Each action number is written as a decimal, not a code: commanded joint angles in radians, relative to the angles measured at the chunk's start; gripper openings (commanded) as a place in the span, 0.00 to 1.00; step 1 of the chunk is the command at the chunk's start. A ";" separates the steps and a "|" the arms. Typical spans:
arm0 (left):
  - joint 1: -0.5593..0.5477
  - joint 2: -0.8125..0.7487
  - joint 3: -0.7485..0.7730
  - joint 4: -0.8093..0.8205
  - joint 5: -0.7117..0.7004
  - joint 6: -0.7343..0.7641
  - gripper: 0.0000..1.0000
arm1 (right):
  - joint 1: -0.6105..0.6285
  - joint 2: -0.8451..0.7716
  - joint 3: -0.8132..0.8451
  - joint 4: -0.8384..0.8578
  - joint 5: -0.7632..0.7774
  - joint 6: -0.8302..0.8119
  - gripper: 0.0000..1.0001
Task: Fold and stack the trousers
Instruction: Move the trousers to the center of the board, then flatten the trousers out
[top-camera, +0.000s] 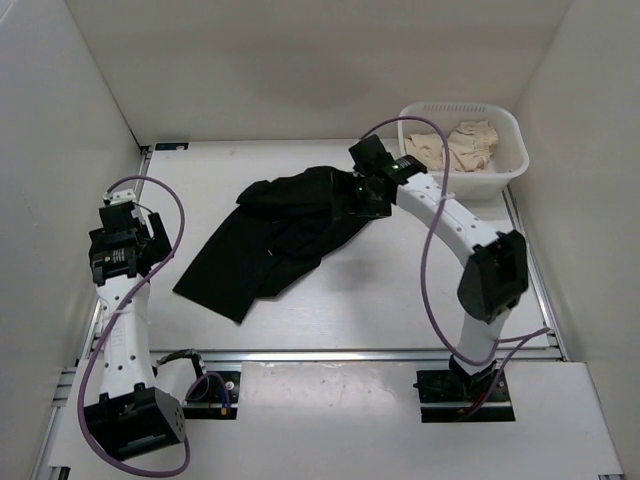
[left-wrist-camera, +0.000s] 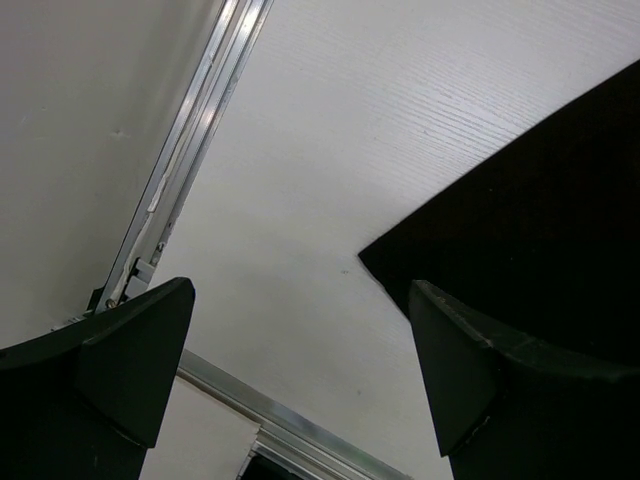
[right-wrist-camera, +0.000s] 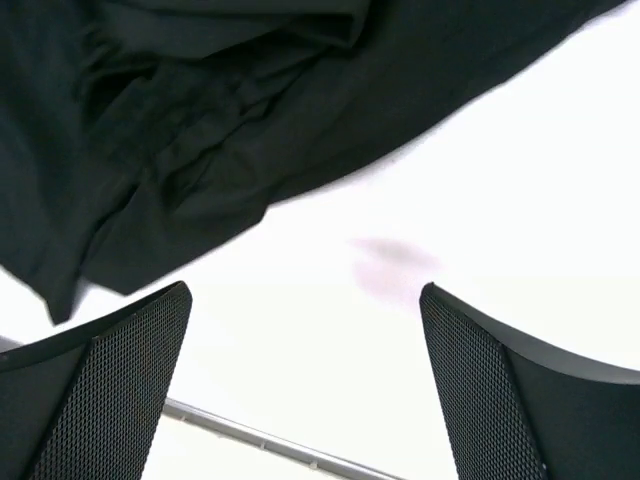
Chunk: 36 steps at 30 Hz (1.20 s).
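Observation:
The black trousers (top-camera: 275, 235) lie crumpled and partly bunched across the middle of the table, one flat end toward the front left. My right gripper (top-camera: 352, 203) hovers open and empty over their bunched right end. In the right wrist view the rumpled trousers (right-wrist-camera: 240, 120) fill the top, above my open right gripper (right-wrist-camera: 305, 300) with bare table between the jaws. My left gripper (top-camera: 158, 245) is open and empty, just left of the trousers' flat end. In the left wrist view a trouser corner (left-wrist-camera: 520, 210) lies beyond my left gripper (left-wrist-camera: 300, 300).
A white laundry basket (top-camera: 505, 170) with beige clothes (top-camera: 455, 145) stands at the back right. White walls close in the table on the left, back and right. A metal rail (top-camera: 350, 353) runs along the table's front edge and another along the left edge (left-wrist-camera: 190, 150).

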 joint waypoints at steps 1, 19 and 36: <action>-0.003 -0.043 -0.012 -0.006 -0.024 -0.001 1.00 | 0.006 -0.110 -0.069 0.035 0.010 0.002 0.99; -0.003 -0.025 -0.076 -0.016 -0.013 -0.001 1.00 | 0.135 0.206 0.077 0.213 -0.007 0.047 0.99; -0.026 0.274 -0.199 0.046 0.088 -0.001 1.00 | 0.287 0.608 0.494 -0.039 0.132 -0.157 0.46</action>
